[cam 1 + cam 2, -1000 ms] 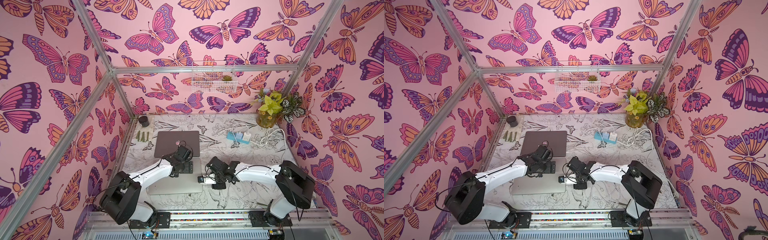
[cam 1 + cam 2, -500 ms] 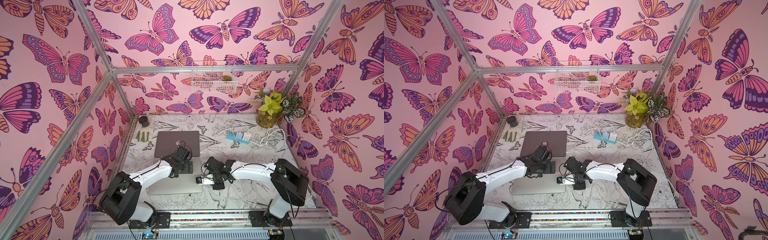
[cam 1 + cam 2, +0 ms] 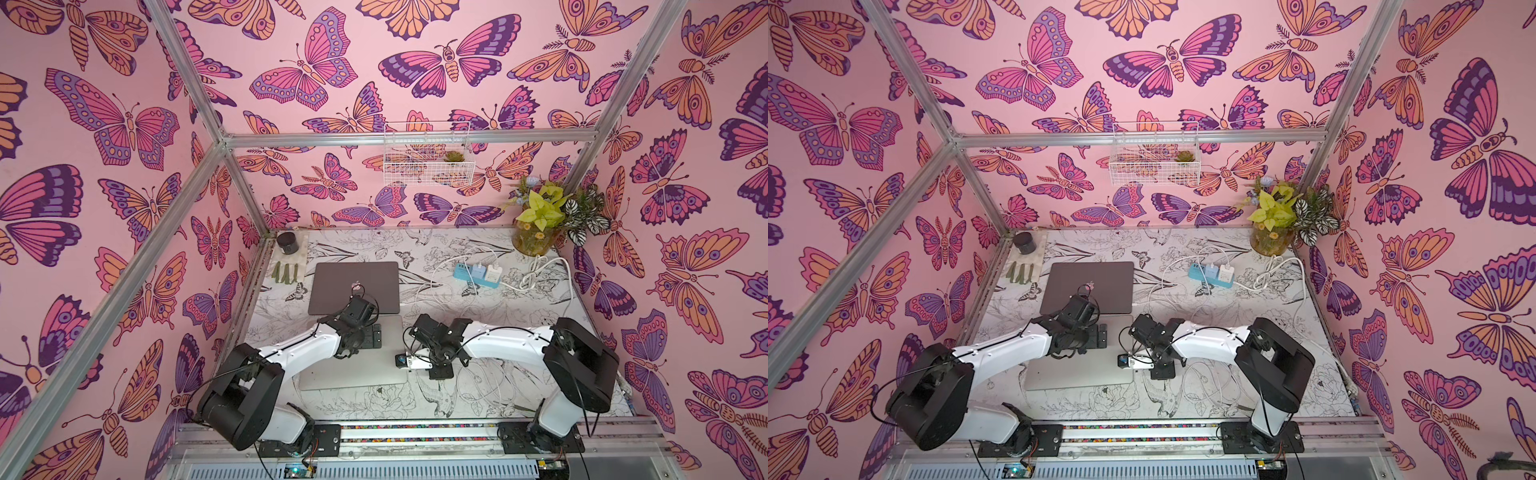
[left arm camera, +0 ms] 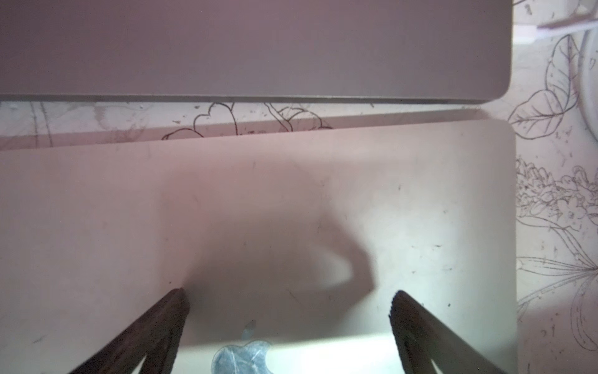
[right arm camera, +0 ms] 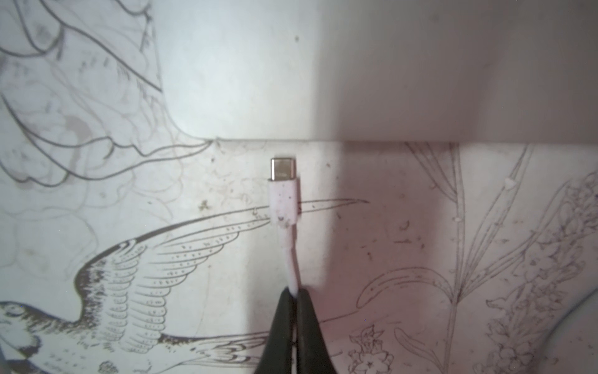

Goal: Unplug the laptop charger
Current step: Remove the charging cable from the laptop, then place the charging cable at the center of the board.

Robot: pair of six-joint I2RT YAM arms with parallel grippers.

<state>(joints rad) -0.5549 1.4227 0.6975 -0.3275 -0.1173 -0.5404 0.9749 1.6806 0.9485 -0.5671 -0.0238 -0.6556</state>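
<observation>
The right fingers (image 5: 282, 327), seen from their own wrist, are pinched tight on the charger cable (image 5: 291, 259) just behind its plug (image 5: 282, 168). The plug sits free, just off the edge of the silver laptop (image 5: 356, 64). Gripping the cord likely keeps the pull in line with the port. From the left wrist, the left fingers (image 4: 155, 327) spread wide and empty over the silver lid, probably to steady it. In a top view that laptop lies front-middle on the worktop (image 3: 519, 307), with room toward the right edge for drawing back.

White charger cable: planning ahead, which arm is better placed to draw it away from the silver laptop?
Right, likely: the right gripper pinches the white charger cable behind its freed plug; the left gripper hangs open, empty.
</observation>
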